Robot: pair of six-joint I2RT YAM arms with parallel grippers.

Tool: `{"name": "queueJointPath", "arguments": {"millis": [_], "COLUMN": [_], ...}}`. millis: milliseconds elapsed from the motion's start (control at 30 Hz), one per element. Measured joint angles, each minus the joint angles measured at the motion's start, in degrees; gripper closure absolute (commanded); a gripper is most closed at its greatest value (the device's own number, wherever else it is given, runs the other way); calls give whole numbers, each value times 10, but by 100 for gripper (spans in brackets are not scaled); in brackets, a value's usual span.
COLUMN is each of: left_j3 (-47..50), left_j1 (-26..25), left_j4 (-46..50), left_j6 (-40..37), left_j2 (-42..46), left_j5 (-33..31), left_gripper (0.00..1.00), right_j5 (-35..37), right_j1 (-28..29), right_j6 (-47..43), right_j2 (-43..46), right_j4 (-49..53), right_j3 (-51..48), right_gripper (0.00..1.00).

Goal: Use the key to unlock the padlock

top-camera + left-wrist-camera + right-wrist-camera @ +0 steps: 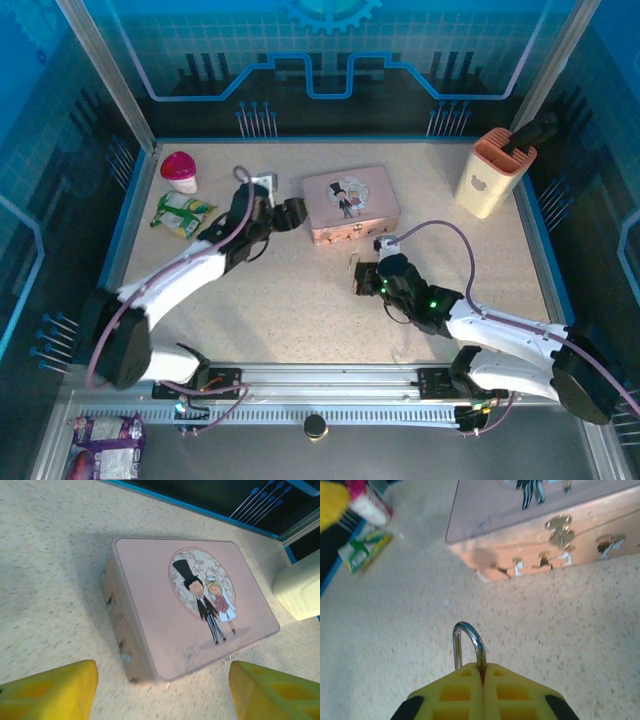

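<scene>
padlock [479, 647] pinched in right gripper [483, 669], shackle poking out ahead, left gripper [162, 680] spread open

My overhead camera looks down on the whole bench [300, 320] from behind the arm bases. Both wrist cameras sit low and close, facing the pink tin [350, 203] all three share.

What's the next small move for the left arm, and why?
Probably retract the left end effector from the pink tin to fetch the key: it is open and empty, while the right end effector pinches the padlock, shackle protruding.
</scene>
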State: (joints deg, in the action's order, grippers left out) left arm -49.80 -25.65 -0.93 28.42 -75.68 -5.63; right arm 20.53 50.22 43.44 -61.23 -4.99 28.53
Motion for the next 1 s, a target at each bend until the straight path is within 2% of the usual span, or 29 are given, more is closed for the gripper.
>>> {"name": "queueJointPath", "arguments": {"millis": [233,433,600,1000], "left_j3": [194,280,305,314], "left_j1": [0,0,1,5], "left_j4": [-6,-8,-7,-7], "left_j6": [-5,-5,-7,-17], "left_j2": [196,317,354,357], "left_j5": [-32,-45,-47,-47], "left_gripper": [26,25,23,23], "right_j5": [23,15,-1,-62], "right_j1": [64,86,94,97], "right_j6": [-18,-19,-19,-14], "right_j2": [-22,-86,-161,-275], "right_j4": [91,97,96,61], "right_j3": [13,28,61,125], "right_gripper": [100,100,100,100]}}
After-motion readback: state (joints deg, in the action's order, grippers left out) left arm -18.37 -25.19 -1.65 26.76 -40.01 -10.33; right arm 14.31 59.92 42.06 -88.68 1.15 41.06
